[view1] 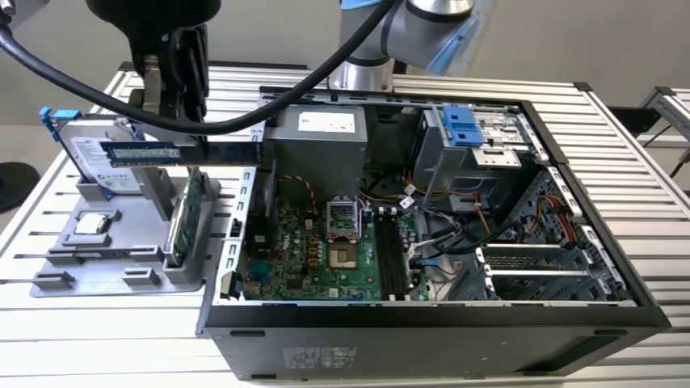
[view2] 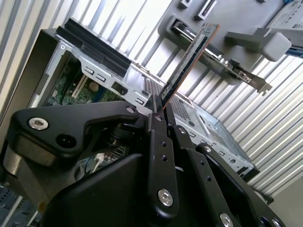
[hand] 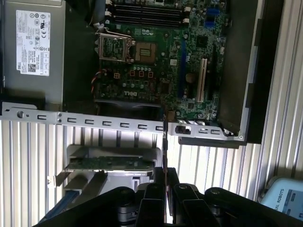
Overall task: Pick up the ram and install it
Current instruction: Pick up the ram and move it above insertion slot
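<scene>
The tool [view1: 176,133] is clamping the ram [view1: 161,153] tight, holding it level in the air over the grey holder [view1: 119,279] at the exterior view's left. The ram's long axis is pointing toward the open computer case [view1: 431,323]. The near case wall is standing between it and the memory slots [view1: 390,259], with open room above.
</scene>
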Robot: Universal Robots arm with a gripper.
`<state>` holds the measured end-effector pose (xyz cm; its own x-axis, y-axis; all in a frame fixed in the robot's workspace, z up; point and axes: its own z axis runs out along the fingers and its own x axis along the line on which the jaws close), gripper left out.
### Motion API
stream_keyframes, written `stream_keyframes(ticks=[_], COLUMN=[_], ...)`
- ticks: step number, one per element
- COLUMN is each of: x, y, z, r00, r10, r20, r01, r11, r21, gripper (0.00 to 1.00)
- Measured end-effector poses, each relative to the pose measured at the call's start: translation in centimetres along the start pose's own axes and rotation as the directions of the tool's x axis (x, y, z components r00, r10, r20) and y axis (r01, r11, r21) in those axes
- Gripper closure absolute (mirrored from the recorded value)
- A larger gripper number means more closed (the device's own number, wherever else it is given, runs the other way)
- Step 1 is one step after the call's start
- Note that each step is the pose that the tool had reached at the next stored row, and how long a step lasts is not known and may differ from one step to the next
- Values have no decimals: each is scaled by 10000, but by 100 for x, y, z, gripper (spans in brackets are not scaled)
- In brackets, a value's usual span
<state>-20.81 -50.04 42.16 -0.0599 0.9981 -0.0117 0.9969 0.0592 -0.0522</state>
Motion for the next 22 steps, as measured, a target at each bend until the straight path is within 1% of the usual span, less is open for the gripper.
stream_keyframes(ticks=[22], x=[-12], y=[202], z=[-10], r00=[10000], r10=[0], r20=[0], r01=[0], r11=[10000], r21=[0], gripper=[100])
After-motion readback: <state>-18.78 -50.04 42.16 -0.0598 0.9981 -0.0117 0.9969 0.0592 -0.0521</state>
